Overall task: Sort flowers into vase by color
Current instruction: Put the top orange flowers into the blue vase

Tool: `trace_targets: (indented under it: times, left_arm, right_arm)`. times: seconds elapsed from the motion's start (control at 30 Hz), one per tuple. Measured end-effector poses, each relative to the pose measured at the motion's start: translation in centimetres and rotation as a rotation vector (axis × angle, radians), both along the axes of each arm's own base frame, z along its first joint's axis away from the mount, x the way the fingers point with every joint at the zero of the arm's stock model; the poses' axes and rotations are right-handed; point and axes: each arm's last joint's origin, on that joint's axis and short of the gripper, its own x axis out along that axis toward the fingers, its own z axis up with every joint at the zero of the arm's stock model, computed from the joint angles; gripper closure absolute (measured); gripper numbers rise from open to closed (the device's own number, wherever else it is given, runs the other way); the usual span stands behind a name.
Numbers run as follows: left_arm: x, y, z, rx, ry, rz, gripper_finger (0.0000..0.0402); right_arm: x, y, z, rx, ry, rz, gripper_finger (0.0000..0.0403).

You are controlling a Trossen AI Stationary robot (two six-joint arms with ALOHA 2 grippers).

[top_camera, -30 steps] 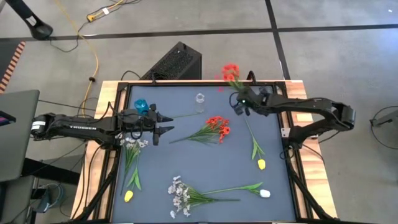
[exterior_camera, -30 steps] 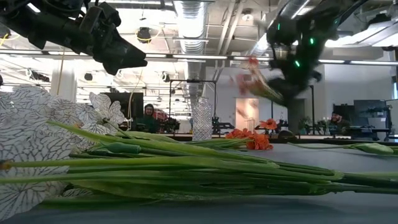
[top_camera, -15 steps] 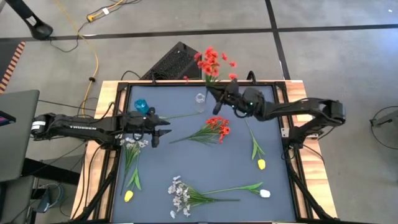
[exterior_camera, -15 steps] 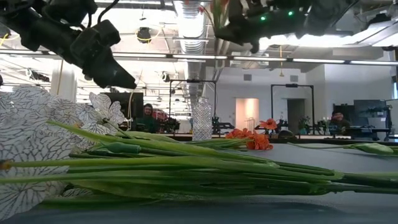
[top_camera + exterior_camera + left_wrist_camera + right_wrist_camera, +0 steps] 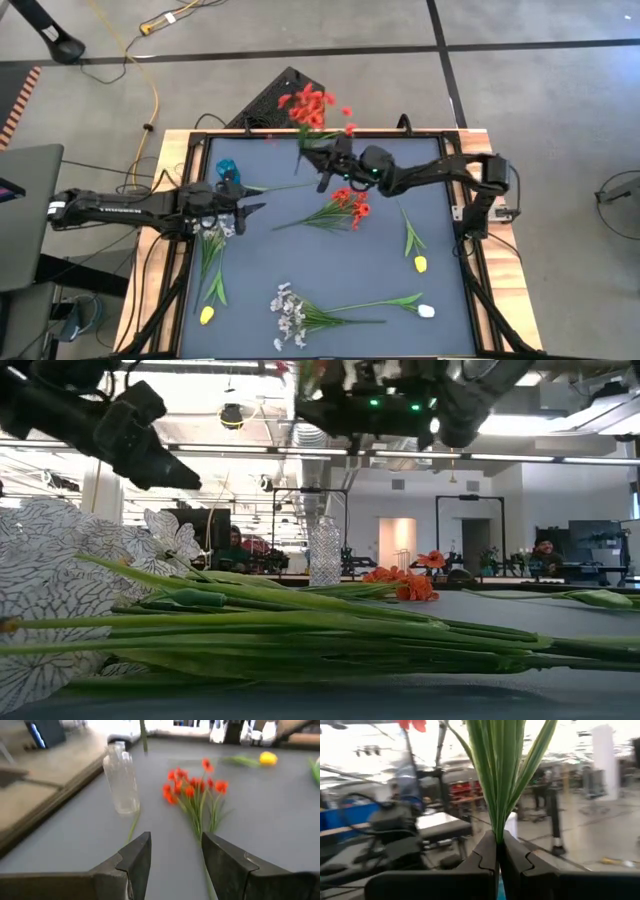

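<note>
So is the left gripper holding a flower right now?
No. In its wrist view the left gripper stands open with nothing between its fingers, and the red flowers lie on the table ahead of it.

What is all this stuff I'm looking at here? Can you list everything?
held red flower bunch: one, red blossoms on green stems, lifted at the table's far edge
lying red flower bunch: one, red, table middle
clear vase: one, glass, far part of the table
yellow tulips: two, one near left, one right
white tulip: one, near right
white blossom sprays: one near edge, one left
blue object: one, far left
table: one, dark grey top
left gripper: jaws open, empty
right gripper: jaws shut on the held bunch's stems
</note>
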Motion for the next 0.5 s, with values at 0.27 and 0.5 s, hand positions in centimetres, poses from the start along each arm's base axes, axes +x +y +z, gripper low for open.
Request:
trace_targets:
  times: [0.27,0.5]
  left_arm:
    - [-0.6,-0.3,1.2,0.05,-0.197,-0.102,0.0236]
    - [-0.1,-0.1,1.4,0.024,-0.231,-0.094,0.0236]
  right_arm:
    - [3.1,2.1,-1.0,0.002,0.01,0.099,0.037]
    - [4.7,4.4,-1.7,-0.024,0.021,0.15,0.0369]
